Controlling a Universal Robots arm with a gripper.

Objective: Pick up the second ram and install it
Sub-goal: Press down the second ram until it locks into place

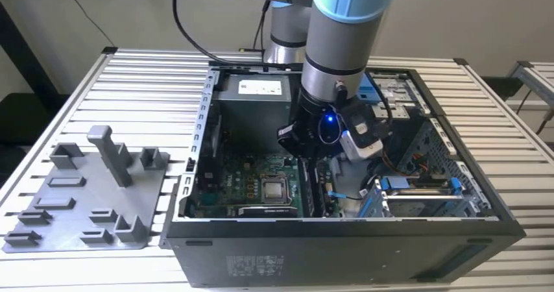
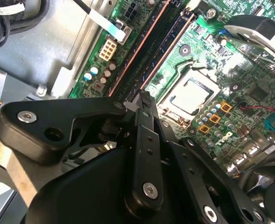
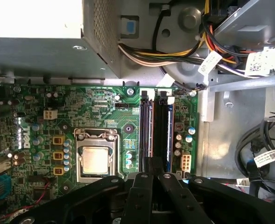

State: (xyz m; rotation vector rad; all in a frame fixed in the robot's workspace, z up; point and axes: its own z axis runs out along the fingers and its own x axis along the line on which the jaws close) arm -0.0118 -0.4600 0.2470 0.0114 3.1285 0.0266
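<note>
Seemingly already down in its slot, the second ram (image 3: 146, 128) shows in the first wrist view as a thin dark strip seen edge-on. It stands in the slot nearer the CPU socket (image 3: 95, 159), with a neighbouring dark strip (image 3: 163, 130) parallel and just beside it on the side away from the socket. I take the socket-side strip for the task's stick because the fingertips sit over it, though which of the two went in first cannot be told. Its long axis runs straight away from the gripper (image 3: 151, 164) toward the power supply (image 3: 39, 51), parallel to the socket's edge. The gripper stands over the strip's middle part rather than its end, and the stick's length stretches out both ways from the tips. In the second wrist view the same line shows: the gripper (image 2: 144, 97) stands partway along the paired slots, which run on past the socket across the green motherboard (image 2: 212, 51). The fingers are drawn together until the tips meet, and nothing can be seen pinched between them. Whether they touch the stick's top edge or hang just above it is not clear. In the exterior view the gripper (image 1: 307, 154) hangs low inside the open computer case (image 1: 346, 240), close above the board, well apart from the grey tray (image 1: 78, 233) lying outside the case on the exterior view's left.
</note>
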